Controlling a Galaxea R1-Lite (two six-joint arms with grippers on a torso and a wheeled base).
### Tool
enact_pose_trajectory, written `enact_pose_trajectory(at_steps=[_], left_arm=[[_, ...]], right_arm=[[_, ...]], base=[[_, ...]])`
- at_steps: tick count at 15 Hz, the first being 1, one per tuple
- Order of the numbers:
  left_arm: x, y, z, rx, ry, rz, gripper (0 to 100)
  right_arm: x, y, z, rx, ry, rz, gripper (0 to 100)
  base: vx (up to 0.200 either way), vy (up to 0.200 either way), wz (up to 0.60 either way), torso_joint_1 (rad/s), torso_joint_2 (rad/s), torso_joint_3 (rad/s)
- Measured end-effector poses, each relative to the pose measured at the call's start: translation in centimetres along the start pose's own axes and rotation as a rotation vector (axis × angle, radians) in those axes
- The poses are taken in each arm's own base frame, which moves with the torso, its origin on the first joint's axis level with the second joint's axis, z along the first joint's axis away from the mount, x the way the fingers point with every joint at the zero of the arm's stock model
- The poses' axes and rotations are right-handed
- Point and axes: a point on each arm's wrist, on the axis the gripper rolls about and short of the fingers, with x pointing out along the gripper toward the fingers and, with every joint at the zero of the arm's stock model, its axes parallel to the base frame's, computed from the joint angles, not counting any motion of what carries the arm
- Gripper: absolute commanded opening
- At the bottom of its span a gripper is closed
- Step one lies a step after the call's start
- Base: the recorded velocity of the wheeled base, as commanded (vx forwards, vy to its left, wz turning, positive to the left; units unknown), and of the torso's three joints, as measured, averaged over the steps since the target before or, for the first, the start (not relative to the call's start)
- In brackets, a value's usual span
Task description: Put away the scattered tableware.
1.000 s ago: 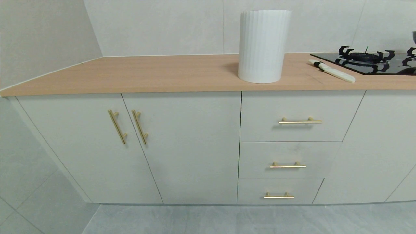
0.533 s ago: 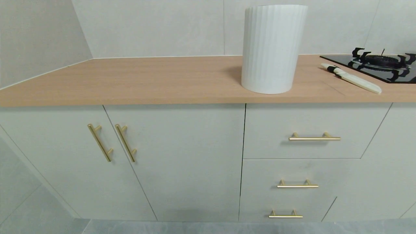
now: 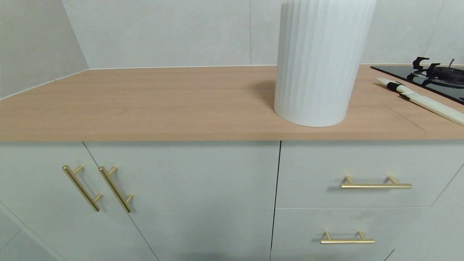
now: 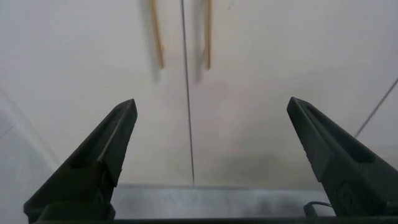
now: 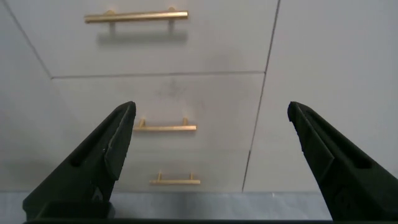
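Observation:
A cream knife point(image 3: 422, 101) with a black band on its handle lies on the wooden countertop point(image 3: 163, 105) at the right, beside the hob. A tall white ribbed cylinder container point(image 3: 320, 61) stands on the counter right of centre, near the front edge. My left gripper point(image 4: 211, 118) is open, low in front of the double cupboard doors point(image 4: 186, 93). My right gripper point(image 5: 211, 118) is open with nothing between its fingers, facing the drawer fronts point(image 5: 161, 93).
A black glass hob point(image 3: 431, 76) with a burner grate sits at the far right. Below the counter are two cupboard doors with gold handles point(image 3: 98, 188) and a stack of drawers with gold handles point(image 3: 375, 185). Tiled walls close the back and left.
The whole head view has shifted: the counter, container and knife now look larger and lower, so the camera has come closer to the cabinet. Nothing on the counter has moved.

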Motion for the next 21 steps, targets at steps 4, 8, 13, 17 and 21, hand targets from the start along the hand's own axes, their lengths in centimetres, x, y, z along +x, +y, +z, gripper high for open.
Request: enact_pose_trajectory(at_steps=[4, 8, 13, 17, 21], left_arm=[[0.00, 0.00, -0.01, 0.000, 0.000, 0.000, 100], [0.00, 0.00, -0.01, 0.000, 0.000, 0.000, 100], [0.00, 0.00, -0.01, 0.000, 0.000, 0.000, 100], [0.00, 0.00, 0.00, 0.000, 0.000, -0.001, 100], [0.00, 0.00, 0.00, 0.000, 0.000, -0.001, 100]], right_arm=[[0.00, 0.00, 0.00, 0.000, 0.000, -0.001, 100], [0.00, 0.00, 0.00, -0.001, 0.000, 0.000, 100], [0.00, 0.00, 0.00, -0.001, 0.000, -0.001, 100], [0.00, 0.00, 0.00, -0.001, 0.000, 0.000, 100], [0.00, 0.00, 0.00, 0.000, 0.000, 0.000, 100]], base=[[0.000, 0.000, 0.00, 0.000, 0.00, 0.000], [0.000, 0.000, -0.15, 0.001, 0.00, -0.002], [0.000, 0.000, 0.00, 0.000, 0.00, 0.000], [0.000, 0.000, 0.00, 0.000, 0.00, 0.000], [0.000, -0.200, 0.00, 0.002, 0.00, 0.004]])
